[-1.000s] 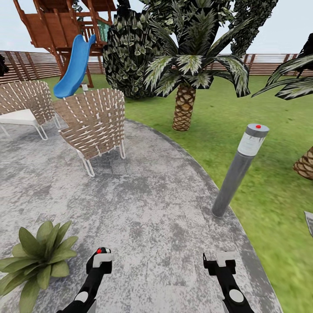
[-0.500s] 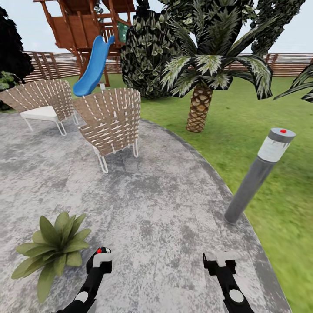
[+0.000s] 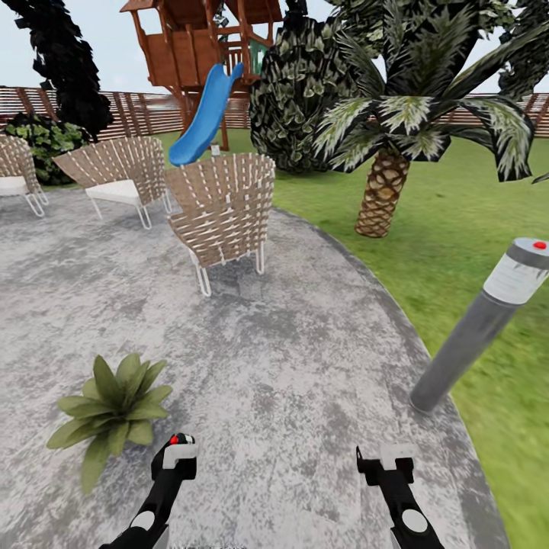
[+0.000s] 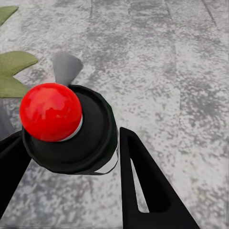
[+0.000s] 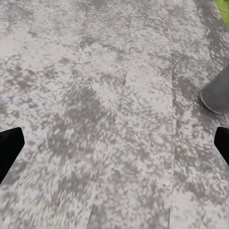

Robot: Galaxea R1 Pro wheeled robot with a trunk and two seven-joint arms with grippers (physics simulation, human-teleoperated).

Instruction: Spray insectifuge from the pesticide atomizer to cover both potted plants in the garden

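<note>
A dark round-bodied bottle (image 4: 71,138) with a red knob and a pale grey nozzle, apparently the pesticide atomizer (image 3: 178,441), sits between the fingers of my left gripper (image 3: 177,451), which is shut on it. One potted plant (image 3: 113,412), a low green leaf rosette, stands on the paved patio (image 3: 290,343) just left of that gripper; its leaves (image 4: 14,71) also show in the left wrist view. My right gripper (image 3: 385,457) hangs open over bare paving (image 5: 114,95), with nothing between its fingers. The garden lawn (image 3: 457,229) lies to the right.
A tall grey bollard lamp (image 3: 480,324) stands at the patio's right edge. Woven chairs (image 3: 221,210) stand ahead on the patio. A palm (image 3: 385,183), dark shrubs, a playhouse with a blue slide (image 3: 206,114) and a brown slat fence (image 3: 137,110) lie beyond.
The whole view has swung left: the plant, chairs, palm and lamp have slid right in the picture and more chairs show at the left. Both arms hold the same pose.
</note>
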